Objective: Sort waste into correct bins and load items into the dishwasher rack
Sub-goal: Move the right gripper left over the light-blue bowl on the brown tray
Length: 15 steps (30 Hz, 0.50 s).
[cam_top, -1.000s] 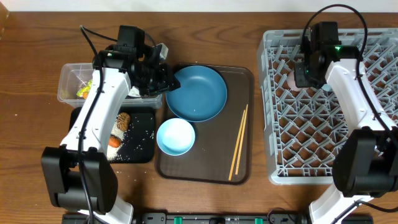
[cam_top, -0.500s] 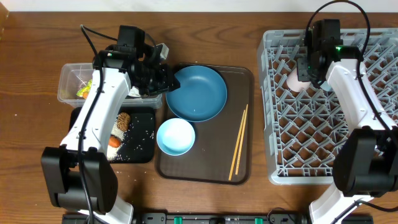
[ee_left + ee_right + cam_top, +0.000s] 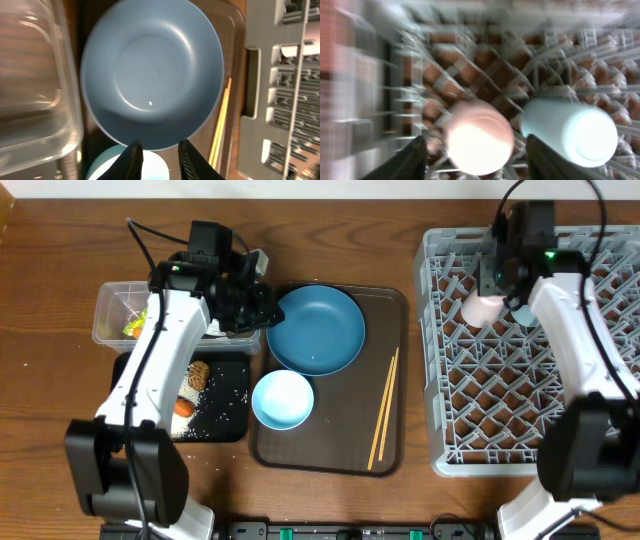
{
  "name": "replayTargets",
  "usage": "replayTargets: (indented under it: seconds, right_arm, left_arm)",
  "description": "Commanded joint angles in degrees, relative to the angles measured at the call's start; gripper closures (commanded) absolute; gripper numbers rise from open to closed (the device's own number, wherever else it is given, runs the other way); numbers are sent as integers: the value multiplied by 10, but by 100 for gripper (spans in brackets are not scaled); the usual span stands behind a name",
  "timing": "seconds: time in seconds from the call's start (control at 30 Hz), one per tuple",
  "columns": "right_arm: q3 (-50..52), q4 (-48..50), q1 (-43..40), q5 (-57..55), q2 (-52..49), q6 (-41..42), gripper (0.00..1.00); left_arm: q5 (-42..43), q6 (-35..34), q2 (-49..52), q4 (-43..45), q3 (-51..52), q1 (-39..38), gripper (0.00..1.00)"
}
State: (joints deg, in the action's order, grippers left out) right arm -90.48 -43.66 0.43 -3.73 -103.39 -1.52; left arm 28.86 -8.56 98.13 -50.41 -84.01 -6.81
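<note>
overhead: the right arm has backed up and off the small pink cup (image 3: 485,308), which was partly hidden under it a second ago and now shows more.
right gripper (image 3: 476,146): fingers were pinched in a moment ago; now they're spread wide either side of the cup, not touching it, so it's let go.
pink cup spot: upside down in the far-left part of the big grey lattice dishwasher rack (image 3: 520,410), just beside the small light-blue cup (image 3: 567,131).
left gripper (image 3: 159,146): hasn't moved, jaws a little apart, nothing between them, hovering at the rim of the large dark-blue round plate (image 3: 318,330).
what's left: looks like both cups are done. The plate, light-blue bowl (image 3: 282,400) and wooden chopsticks (image 3: 383,408) are still on the brown serving tray (image 3: 400,452).
</note>
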Motion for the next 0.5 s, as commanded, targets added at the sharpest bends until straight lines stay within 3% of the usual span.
replayTargets:
  seconds: [0.0, 0.17, 0.47]
  right_arm:
    - [-37, -1, -3, 123, 97, 7, 40]
    - [-36, -54, 11, 147, 160, 17, 39]
    - [-27, -105, 105, 147, 149, 17, 36]
  left_arm:
    - [-67, -5, -46, -2, -3, 1, 74]
    - [-149, -21, -67, -5, -3, 1, 74]
    - [-155, -26, -56, -14, -3, -12, 74]
